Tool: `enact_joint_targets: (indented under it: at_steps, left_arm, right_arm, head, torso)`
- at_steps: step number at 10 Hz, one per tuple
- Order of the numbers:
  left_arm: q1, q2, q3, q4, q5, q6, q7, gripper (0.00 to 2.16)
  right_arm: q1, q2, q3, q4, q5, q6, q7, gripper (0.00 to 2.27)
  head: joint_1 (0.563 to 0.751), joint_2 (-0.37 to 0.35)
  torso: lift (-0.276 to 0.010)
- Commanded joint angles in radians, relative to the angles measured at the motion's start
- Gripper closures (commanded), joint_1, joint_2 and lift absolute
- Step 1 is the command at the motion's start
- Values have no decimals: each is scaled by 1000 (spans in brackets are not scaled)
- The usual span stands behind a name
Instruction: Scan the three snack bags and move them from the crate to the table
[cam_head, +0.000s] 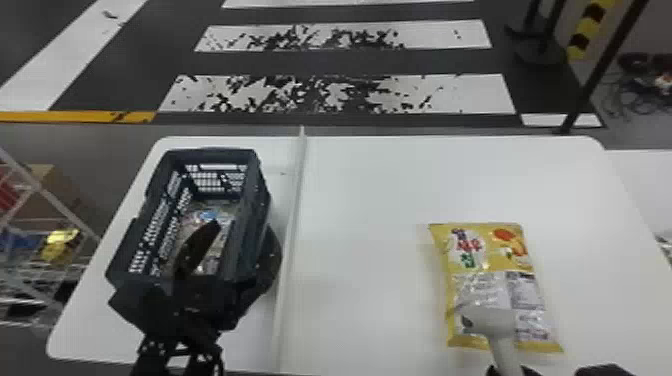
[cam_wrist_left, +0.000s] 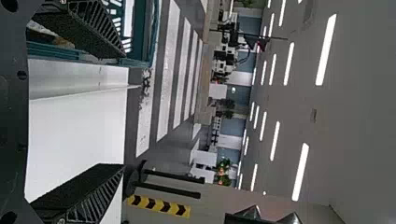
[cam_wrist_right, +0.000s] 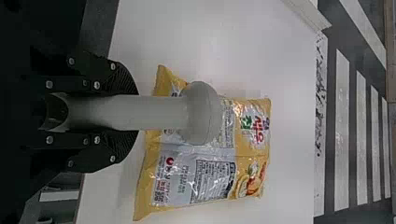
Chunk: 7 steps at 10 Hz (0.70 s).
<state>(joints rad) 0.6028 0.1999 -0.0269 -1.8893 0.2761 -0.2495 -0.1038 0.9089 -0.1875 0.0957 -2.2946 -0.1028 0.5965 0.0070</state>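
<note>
My left gripper (cam_head: 235, 250) stands open at the near part of the dark crate (cam_head: 251, 205), one finger above its inside and the other beyond its right wall. Inside the crate lie shiny snack packages (cam_head: 209, 214), partly hidden by that finger. In the left wrist view, the gripper (cam_wrist_left: 124, 111) has its fingers wide apart, one beside the crate (cam_wrist_left: 148, 35). At the bottom right, my right gripper (cam_head: 511, 371) holds the white scanner (cam_head: 486, 320) over a yellow snack bag (cam_head: 492, 290) on the table. The right wrist view shows the gripper (cam_wrist_right: 137, 112) shut around the scanner's handle (cam_wrist_right: 154, 112).
The white table (cam_head: 370, 200) carries a raised pale strip (cam_head: 295, 200) running between the crate and the yellow bag. A wire rack (cam_head: 45, 270) stands beyond the table's left edge. A dark post (cam_head: 595, 75) rises behind the far right corner.
</note>
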Motion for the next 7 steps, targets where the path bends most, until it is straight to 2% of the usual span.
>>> enact_joint_targets:
  at_steps: [1, 4, 7]
  left_arm:
    - [2, 0, 1, -1, 0, -12, 0, 29]
    - [5, 0, 1, -1, 0, -24, 0, 29]
    - [20, 0, -1, -11, 0, -36, 0, 29]
  right_arm:
    - [-10, -4, 10, 14, 0, 4, -4, 2236]
    - [-2, -7, 3, -5, -14, 1, -4, 2236]
    - [-2, -10, -97, -94, -81, 4, 2, 2236]
  head:
    - [695, 95]
    - [695, 104]
    - [695, 85]
  torso:
    - [-62]
    - [-62]
    - [-62]
